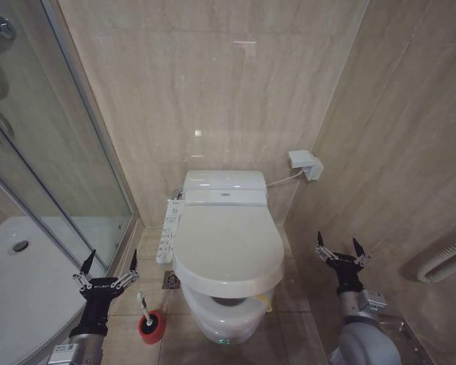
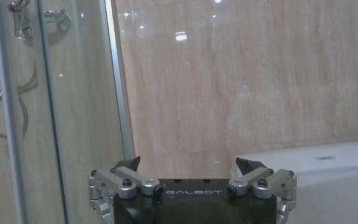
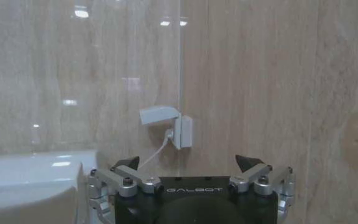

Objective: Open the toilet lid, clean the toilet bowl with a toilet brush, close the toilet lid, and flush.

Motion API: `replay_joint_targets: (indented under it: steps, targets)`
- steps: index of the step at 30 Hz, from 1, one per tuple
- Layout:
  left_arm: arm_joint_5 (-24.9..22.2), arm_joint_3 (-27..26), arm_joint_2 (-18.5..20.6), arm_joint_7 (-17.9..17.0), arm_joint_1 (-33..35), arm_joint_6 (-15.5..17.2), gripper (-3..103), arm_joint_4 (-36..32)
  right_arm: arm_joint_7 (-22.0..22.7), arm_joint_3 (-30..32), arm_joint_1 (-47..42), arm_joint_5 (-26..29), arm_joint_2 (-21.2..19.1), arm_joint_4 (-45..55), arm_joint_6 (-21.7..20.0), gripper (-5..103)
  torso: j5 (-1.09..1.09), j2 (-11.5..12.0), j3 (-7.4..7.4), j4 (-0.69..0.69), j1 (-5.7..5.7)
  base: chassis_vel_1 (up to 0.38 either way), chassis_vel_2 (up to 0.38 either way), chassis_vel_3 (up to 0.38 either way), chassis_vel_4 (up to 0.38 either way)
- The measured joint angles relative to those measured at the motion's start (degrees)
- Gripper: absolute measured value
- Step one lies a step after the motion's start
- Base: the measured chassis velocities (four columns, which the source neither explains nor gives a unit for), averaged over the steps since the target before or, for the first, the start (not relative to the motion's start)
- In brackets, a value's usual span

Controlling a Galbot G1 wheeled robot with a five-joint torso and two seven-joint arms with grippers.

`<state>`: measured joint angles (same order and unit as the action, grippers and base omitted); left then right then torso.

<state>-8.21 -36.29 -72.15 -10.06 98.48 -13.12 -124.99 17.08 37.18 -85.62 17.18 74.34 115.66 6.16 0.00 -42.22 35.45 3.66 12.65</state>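
2 open end effectors flank partly raised toilet lid.

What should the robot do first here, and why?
Probably move the left gripper toward the front edge of the toilet lid to lift it. The lid is partly raised over the toilet bowl, and both grippers, left and right gripper, are open and empty. The toilet brush waits in its cup.

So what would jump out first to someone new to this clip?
The glossy white oval toilet lid, not quite shut, sits centre against the beige tiled wall. Both open hands hover low either side, left hand above the white-handled toilet brush in its red cup, right hand near the side wall.
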Motion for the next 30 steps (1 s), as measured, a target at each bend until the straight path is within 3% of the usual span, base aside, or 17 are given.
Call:
replay_joint_targets:
  steps: [14, 30]
  targets:
    - [0.0, 0.0, 0.0, 0.0, 0.0, 0.0, 100, 0.0, -1.5, 1.1, 0.9, -0.8, 2.8, 2.5, -0.7, 100, 0.00, 0.0, 0.00, 0.00, 0.00, 0.000, 0.000, 0.000, 0.000]
    - [0.0, 0.0, 0.0, 0.0, 0.0, 0.0, 100, 0.0, -2.8, 1.2, -0.3, 0.5, 2.5, 3.9, -0.9, 100, 0.00, 0.0, 0.00, 0.00, 0.00, 0.000, 0.000, 0.000, 0.000]
